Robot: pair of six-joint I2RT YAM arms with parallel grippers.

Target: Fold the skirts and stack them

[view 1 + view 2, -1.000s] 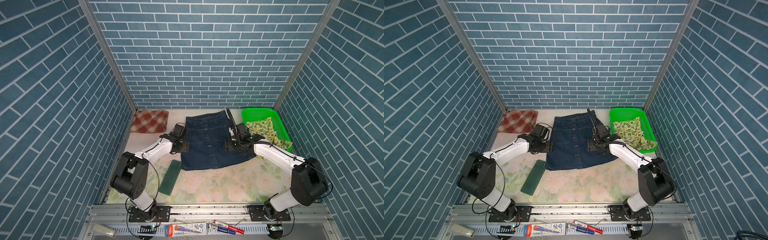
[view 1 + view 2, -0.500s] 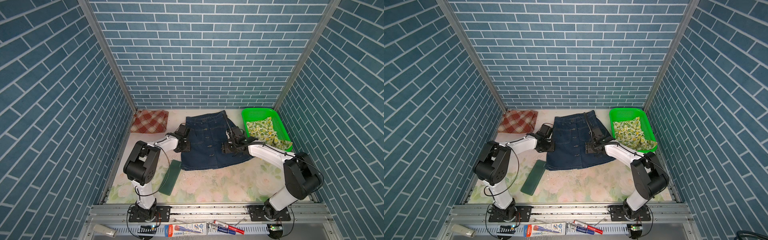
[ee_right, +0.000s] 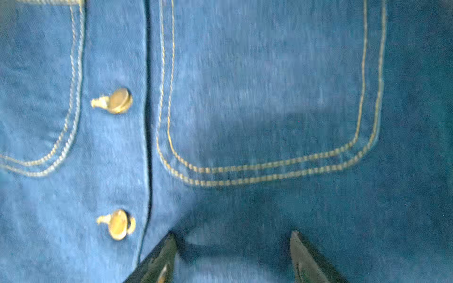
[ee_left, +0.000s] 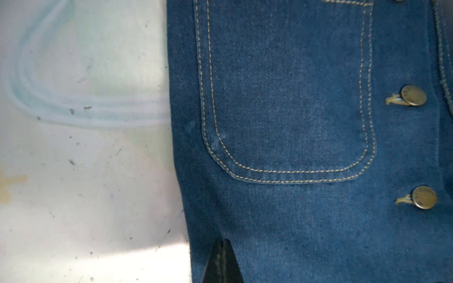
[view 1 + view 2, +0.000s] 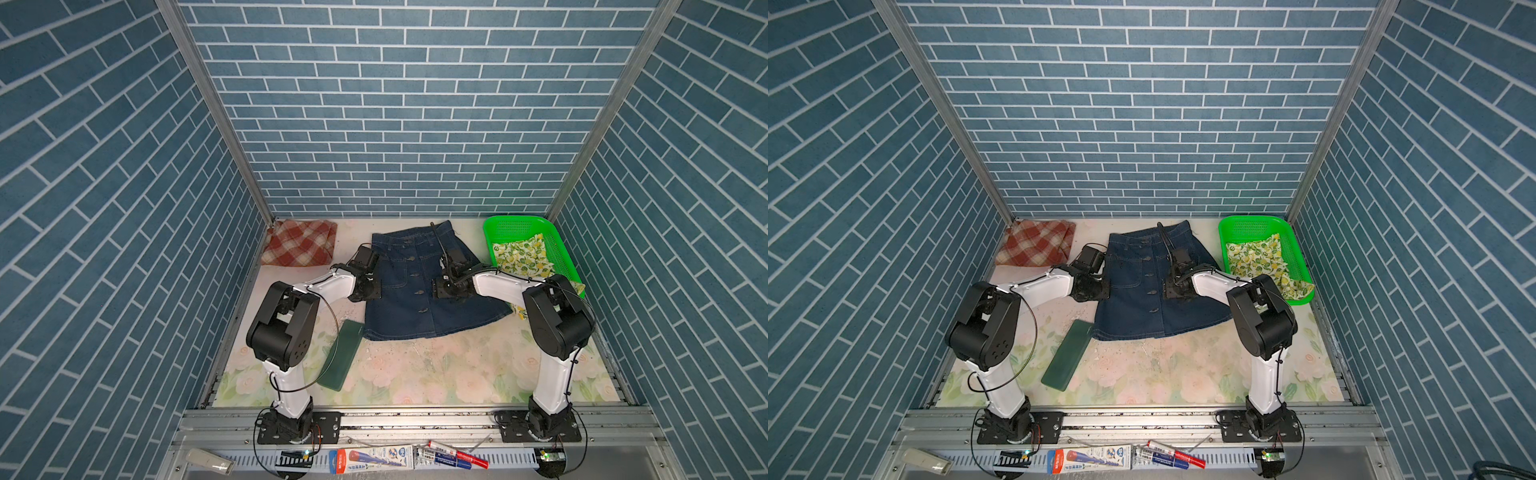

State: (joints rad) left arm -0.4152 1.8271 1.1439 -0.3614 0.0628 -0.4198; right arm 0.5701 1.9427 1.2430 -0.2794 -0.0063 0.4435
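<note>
The dark blue denim skirt (image 5: 415, 307) (image 5: 1142, 307) lies flat at mid-table, buttons up. My left gripper (image 5: 371, 286) (image 4: 223, 245) is at its left side edge, level with the pocket bottom, shut on the denim. My right gripper (image 5: 438, 289) (image 3: 232, 236) rests on the skirt just right of the button row, below the right pocket, open, with its fingertips (image 3: 171, 239) touching the cloth. The plaid skirt (image 5: 299, 247) lies folded at the back left. The lemon-print skirt (image 5: 523, 257) lies crumpled in the green basket (image 5: 515, 220).
A flat dark green pad (image 5: 343, 353) lies just front-left of the denim hem. The basket stands at the back right, against the wall. Blue brick walls close three sides. The floral mat (image 5: 436, 374) stretches in front of the skirt.
My left gripper has shut on the skirt's left edge. Both arms have moved their elbows inward and farther from the front. The right gripper stays open on the cloth.
</note>
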